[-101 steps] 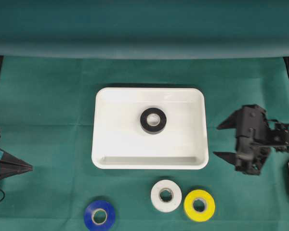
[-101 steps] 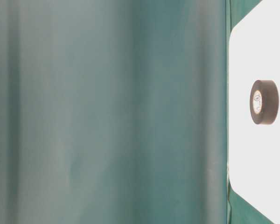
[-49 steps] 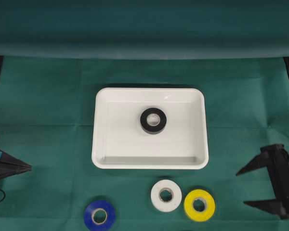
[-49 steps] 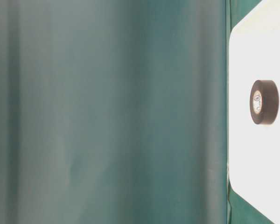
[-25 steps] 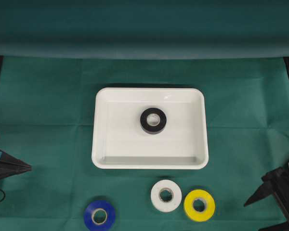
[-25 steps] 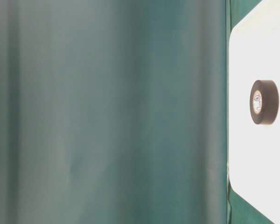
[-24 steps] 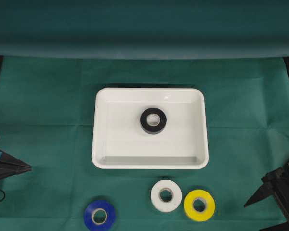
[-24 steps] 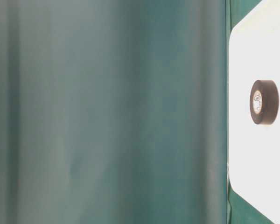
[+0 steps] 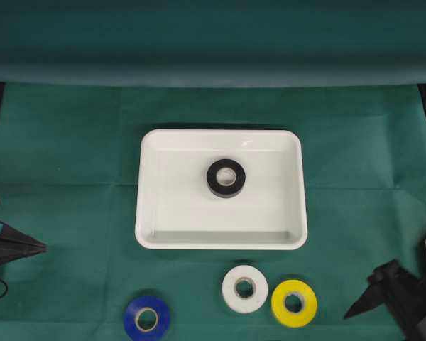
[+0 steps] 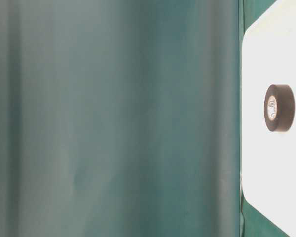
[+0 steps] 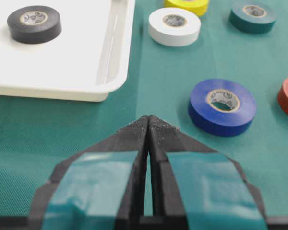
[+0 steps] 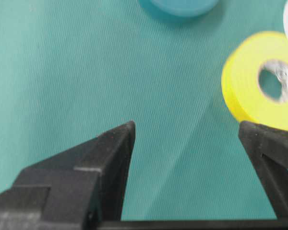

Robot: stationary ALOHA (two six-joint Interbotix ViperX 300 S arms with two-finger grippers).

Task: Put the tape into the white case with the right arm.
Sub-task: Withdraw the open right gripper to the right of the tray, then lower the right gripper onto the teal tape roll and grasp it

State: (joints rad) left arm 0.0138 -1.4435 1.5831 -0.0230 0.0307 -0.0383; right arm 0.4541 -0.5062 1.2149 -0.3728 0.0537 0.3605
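Overhead, green cloth (image 9: 71, 163) covers table and backdrop.

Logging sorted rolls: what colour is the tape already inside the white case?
Black tape, clearest in the overhead view.

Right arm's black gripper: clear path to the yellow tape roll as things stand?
Probably yes. The right arm's black gripper is open, with bare green cloth between it and the yellow tape roll. The white tape roll sits right beside the yellow one.

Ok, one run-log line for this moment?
black tape roll: in glossy white rectangular case | right gripper: open, empty, near yellow tape roll | left gripper: shut, parked
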